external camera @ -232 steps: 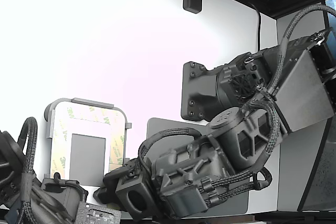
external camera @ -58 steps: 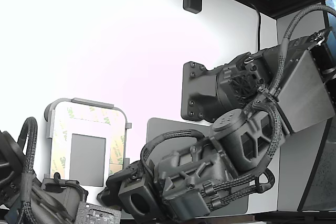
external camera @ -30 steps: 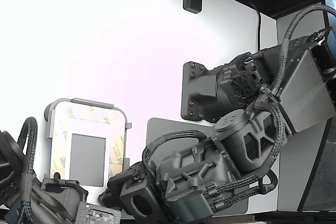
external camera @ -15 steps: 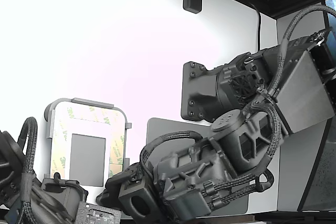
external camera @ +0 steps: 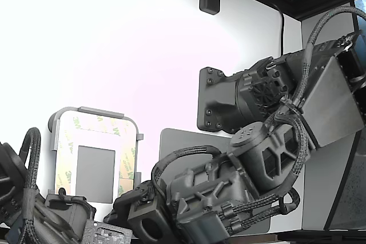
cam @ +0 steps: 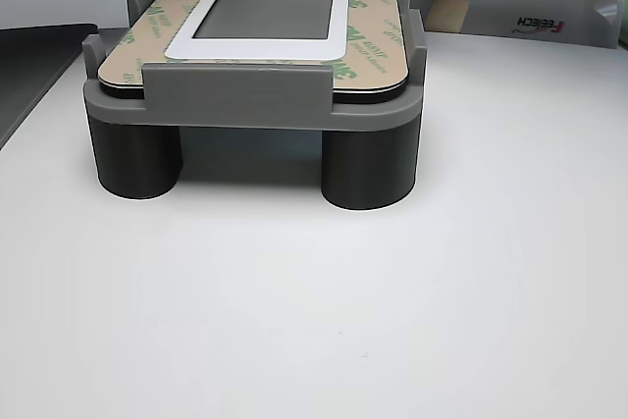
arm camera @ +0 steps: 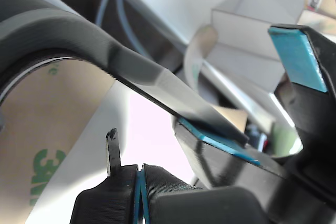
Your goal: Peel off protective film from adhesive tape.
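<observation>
The adhesive tape [external camera: 127,158] forms a tan frame with green 3M print around a grey rectangle [external camera: 95,174] on a white plate in a light grey holder [external camera: 91,110]. It also shows in the other view [cam: 368,31]. The protective film [arm camera: 44,140] lies flat on it, close up in the wrist view. My gripper [external camera: 120,214] sits at the holder's near right corner in the exterior view. In the wrist view my gripper [arm camera: 257,100] is closed, its blue pads [arm camera: 294,56] together. The holder rim [arm camera: 136,72] crosses in front.
A second arm [external camera: 34,210] sits at the exterior view's lower left. A dark grey mat [external camera: 183,141] lies right of the holder. A white box [cam: 530,12] with film scraps stands behind the holder. My gripper's dark closed two-part tip [arm camera: 139,192] shows in the wrist view.
My wrist has rocked a little and now sits slightly lower and further to the exterior view's left. The tape and its film look unchanged.
</observation>
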Available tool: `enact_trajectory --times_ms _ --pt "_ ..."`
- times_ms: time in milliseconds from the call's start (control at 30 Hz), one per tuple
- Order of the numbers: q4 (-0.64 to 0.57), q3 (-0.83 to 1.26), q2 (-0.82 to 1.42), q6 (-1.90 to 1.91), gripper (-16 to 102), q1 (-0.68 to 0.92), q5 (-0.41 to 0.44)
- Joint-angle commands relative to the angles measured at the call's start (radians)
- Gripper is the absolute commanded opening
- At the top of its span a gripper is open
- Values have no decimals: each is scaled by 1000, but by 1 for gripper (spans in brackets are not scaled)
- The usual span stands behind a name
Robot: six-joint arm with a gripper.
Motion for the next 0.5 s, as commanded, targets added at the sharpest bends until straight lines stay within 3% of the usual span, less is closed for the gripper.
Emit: enact_trajectory --times_ms 0,467 --pt "-15 -25 14 -3 -11 -21 -6" --pt "-41 14 20 5 -11 -23 -6"
